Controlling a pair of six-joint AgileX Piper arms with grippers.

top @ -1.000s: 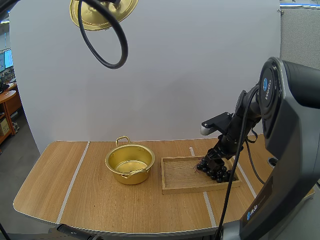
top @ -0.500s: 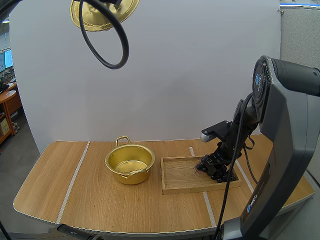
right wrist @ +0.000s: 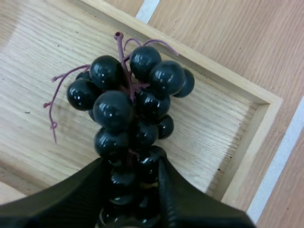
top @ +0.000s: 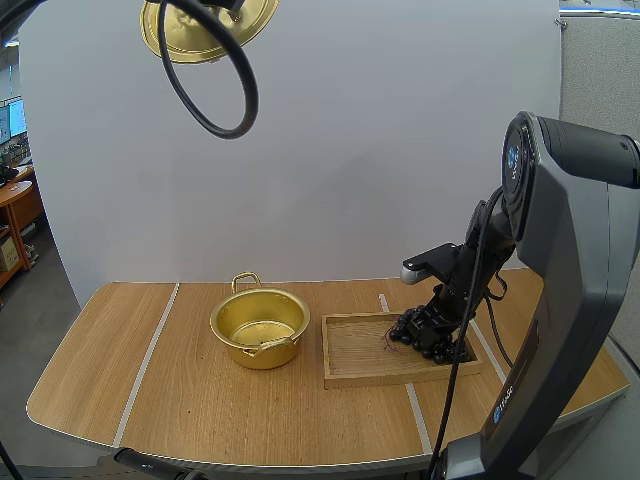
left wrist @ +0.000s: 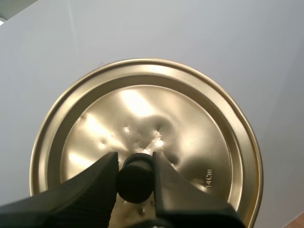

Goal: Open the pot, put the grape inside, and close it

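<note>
Right wrist: grapes [right wrist: 128, 109] (dark) within tool [right wrist: 131, 170]

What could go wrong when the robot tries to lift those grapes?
The right fingers pinch the grapes at one end only, so they might slip or swing into the tray rim. The lid hangs high by its small knob between the left fingers; it could tilt or drop.
</note>
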